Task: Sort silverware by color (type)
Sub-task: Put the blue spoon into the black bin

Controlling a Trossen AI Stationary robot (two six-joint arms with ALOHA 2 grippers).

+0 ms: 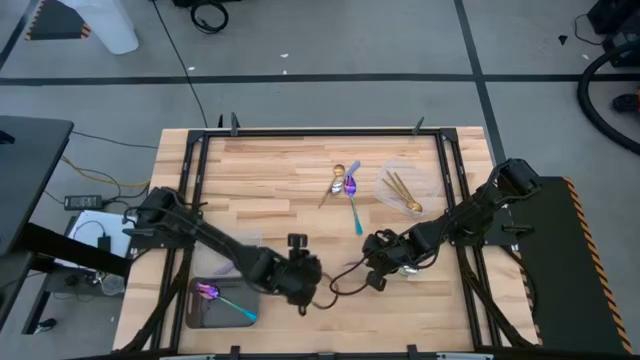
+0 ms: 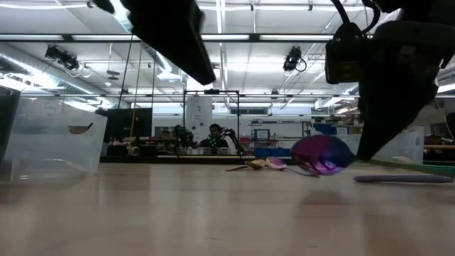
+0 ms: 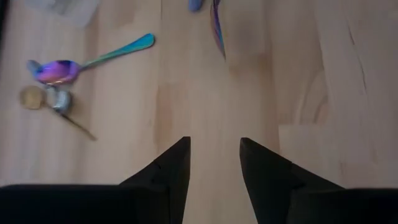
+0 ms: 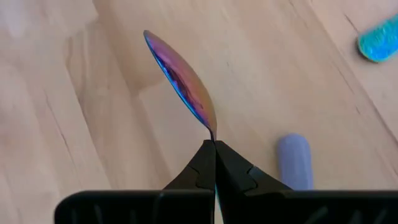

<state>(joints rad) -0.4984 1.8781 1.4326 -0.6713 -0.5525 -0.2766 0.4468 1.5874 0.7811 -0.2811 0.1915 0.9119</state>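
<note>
My right gripper (image 4: pixel 214 146) is shut on an iridescent purple-blue spoon (image 4: pixel 183 78) above bare wood near the table's near middle (image 1: pixel 378 262). My left gripper (image 3: pixel 214 149) is open and hovers over bare wood beside it (image 1: pixel 300 285). A small heap of silverware (image 1: pixel 345 183) lies flat at the table's middle: a gold piece (image 3: pixel 31 96), a silver one (image 3: pixel 59 99) and an iridescent spoon with a teal handle (image 3: pixel 59 70). One more iridescent spoon (image 1: pixel 225 300) lies in the dark grey tray (image 1: pixel 200 312). A lavender handle (image 4: pixel 292 158) lies on the wood under my right gripper. My right gripper pinches the iridescent spoon at its neck (image 4: pixel 211 132), just behind the bowl, between the two fingertips. The bowl (image 2: pixel 323 153) sticks out forward past the fingers, on edge. The spoon looks lifted clear of the table. The handle runs back between the fingers, mostly hidden.
A clear plastic tray (image 1: pixel 405 185) with gold utensils sits right of the heap. Another clear tray (image 2: pixel 50 142) stands toward the left. A teal handle end (image 4: pixel 379 40) lies close by. Dark rails (image 1: pixel 195 165) frame the table. Bare wood spreads between the arms and the heap.
</note>
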